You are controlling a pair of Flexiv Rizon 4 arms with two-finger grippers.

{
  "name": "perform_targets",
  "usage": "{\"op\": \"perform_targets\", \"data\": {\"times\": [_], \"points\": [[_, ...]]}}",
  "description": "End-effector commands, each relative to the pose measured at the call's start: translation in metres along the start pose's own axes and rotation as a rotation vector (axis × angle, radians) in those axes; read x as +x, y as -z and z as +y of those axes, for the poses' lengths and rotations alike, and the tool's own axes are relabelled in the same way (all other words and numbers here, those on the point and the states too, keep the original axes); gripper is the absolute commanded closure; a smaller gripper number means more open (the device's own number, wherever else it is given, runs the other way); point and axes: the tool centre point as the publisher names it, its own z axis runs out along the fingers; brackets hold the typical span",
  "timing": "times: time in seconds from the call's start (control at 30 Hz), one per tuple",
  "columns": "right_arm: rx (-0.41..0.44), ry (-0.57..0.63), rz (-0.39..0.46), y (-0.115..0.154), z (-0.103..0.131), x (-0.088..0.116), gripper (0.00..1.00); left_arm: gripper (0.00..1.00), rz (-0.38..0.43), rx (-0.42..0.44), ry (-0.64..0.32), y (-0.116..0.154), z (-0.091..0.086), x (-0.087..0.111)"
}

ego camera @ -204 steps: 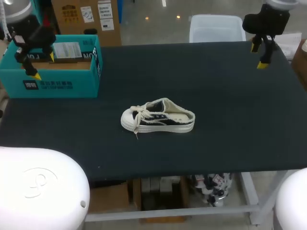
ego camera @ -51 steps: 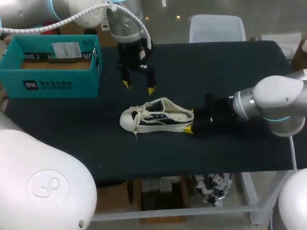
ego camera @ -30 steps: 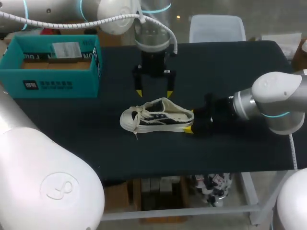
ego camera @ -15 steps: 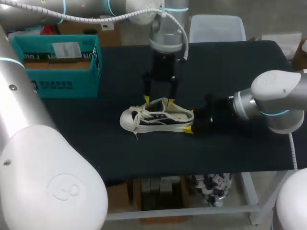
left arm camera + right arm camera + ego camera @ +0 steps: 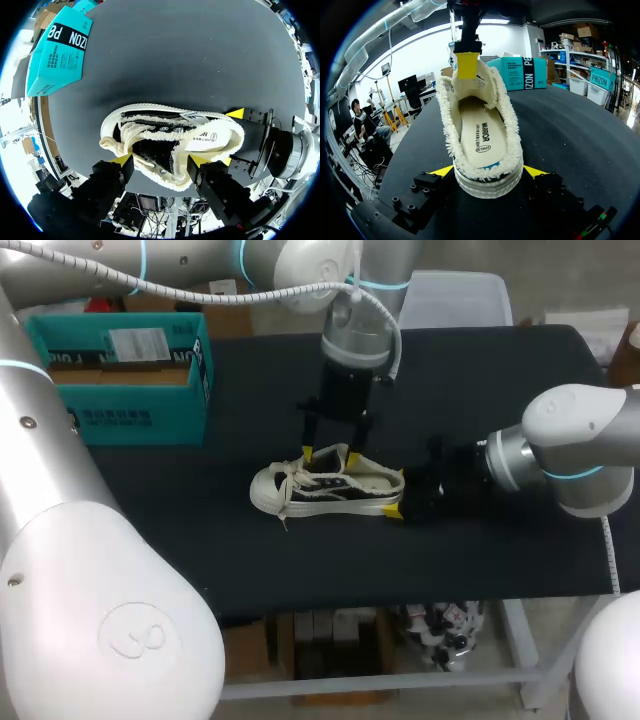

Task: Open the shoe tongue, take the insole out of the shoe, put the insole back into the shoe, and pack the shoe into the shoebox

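A cream and black low shoe [image 5: 330, 485] lies on its sole mid-table, toe to the left. Coming in over the back of the table, my left gripper [image 5: 328, 453] stands above it, closing on the fringed tongue [image 5: 160, 157]: one yellow fingertip [image 5: 122, 160] on the lace side, the other inside the opening. My right gripper [image 5: 398, 498] is shut on the heel [image 5: 487, 182] from both sides. The pale insole [image 5: 482, 132] lies flat inside the shoe. The open teal shoebox [image 5: 120, 380] sits at the back left.
The black table top [image 5: 520, 390] spreads wide to the right and behind the shoe. Its front edge [image 5: 400, 602] runs a short way on the near side of the shoe.
My left arm has come down from behind the shoe onto the tongue, and its fingers have narrowed around it. The right arm has come down to the heel, and the shoe has stayed put.
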Motion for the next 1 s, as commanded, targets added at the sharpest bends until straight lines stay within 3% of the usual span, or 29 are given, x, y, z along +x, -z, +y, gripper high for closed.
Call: {"op": "perform_targets", "data": {"times": [0.03, 0.07, 0.2, 0.3, 0.53, 0.67, 0.8, 1.0], "points": [[-0.002, 0.000, 0.002, -0.004, -0.006, -0.002, 1.00, 0.34, 0.025, -0.003, 0.003, -0.003, -0.009, -0.006], [-0.002, 0.000, 0.002, -0.004, -0.006, -0.002, 1.00, 0.40, 0.025, -0.003, 0.002, -0.004, -0.011, -0.006], [-0.002, 0.000, 0.002, -0.004, -0.006, -0.002, 1.00, 0.82, 0.039, -0.014, 0.006, -0.005, -0.015, -0.008], [-0.002, 0.000, 0.002, -0.004, -0.006, -0.002, 1.00, 1.00, 0.043, -0.024, 0.001, -0.006, -0.014, -0.010], [-0.002, 0.000, 0.002, -0.004, -0.006, -0.002, 1.00, 1.00, 0.051, -0.005, -0.001, -0.001, -0.006, -0.016], [-0.002, 0.000, 0.002, -0.004, -0.006, -0.002, 1.00, 1.00, 0.094, 0.028, -0.009, 0.003, 0.002, -0.024], [-0.002, 0.000, 0.002, -0.004, -0.006, -0.002, 1.00, 1.00, 0.150, 0.076, -0.008, 0.002, 0.012, -0.037], [-0.002, 0.000, 0.002, -0.004, -0.006, -0.002, 1.00, 1.00, 0.297, 0.159, 0.034, -0.013, 0.015, -0.067]]}}
